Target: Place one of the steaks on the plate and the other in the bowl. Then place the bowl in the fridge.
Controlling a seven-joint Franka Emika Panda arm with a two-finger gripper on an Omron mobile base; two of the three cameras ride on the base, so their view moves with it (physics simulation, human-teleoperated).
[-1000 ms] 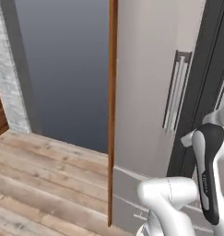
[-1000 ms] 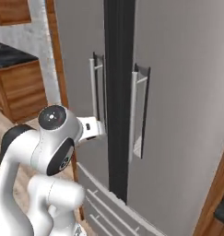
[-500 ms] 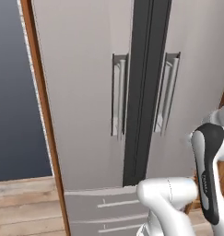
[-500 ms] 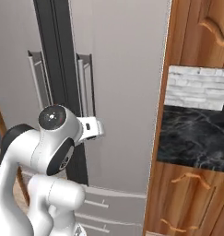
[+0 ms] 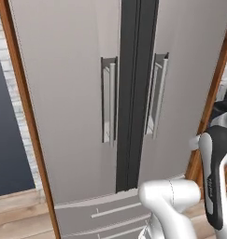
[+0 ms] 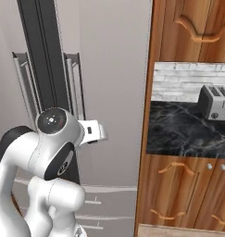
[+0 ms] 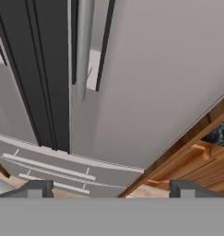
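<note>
Facing the fridge (image 5: 77,116), whose two doors are shut, the gripper (image 7: 111,189) hangs with its jaws spread wide and nothing between them. Steaks, plate and bowl are nowhere to be pointed at, so by my judgement every step looks still undone, the chilling included.
</note>
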